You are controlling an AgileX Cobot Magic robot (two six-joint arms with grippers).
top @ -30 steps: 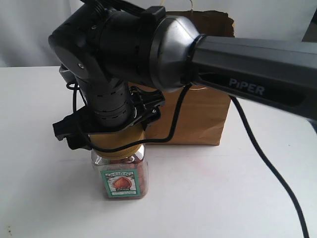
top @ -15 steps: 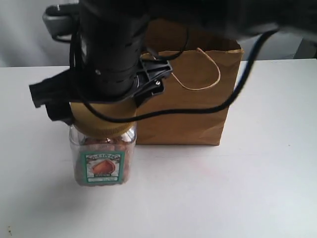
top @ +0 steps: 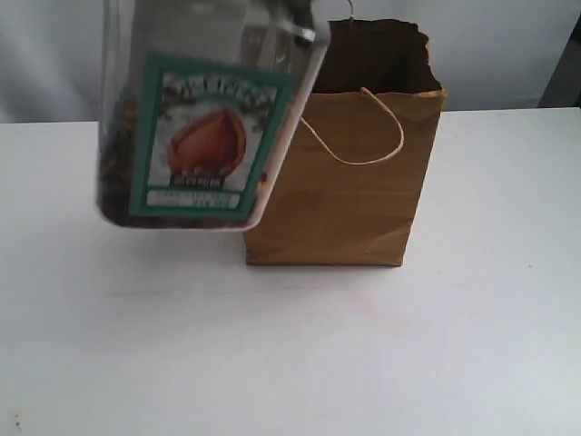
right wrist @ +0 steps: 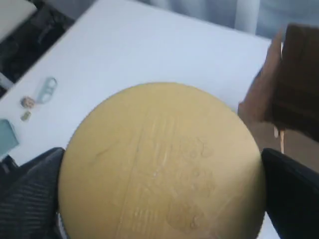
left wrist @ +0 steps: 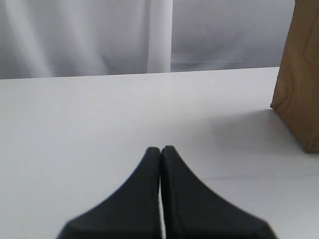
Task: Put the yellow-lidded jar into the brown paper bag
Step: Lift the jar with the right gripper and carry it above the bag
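Jar (top: 209, 136) up above surface (top: 363, 363), left of and before bag (top: 354, 209); bag upright on surface.

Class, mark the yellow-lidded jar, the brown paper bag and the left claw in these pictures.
yellow-lidded jar (top: 207, 136): exterior view, on its label's nut picture.
brown paper bag (top: 349, 211): exterior view, on its front face.
left claw (left wrist: 160, 150): left wrist view, where the closed fingertips meet.

Tan bag (top: 349, 200); jar (top: 209, 109) lid (right wrist: 159, 164) mustard-yellow, label (top: 213, 145) green-bordered, contents seemingly brown.

Open mouth on brown paper bag (top: 336, 218), cord handle (top: 359, 163) hanging outside
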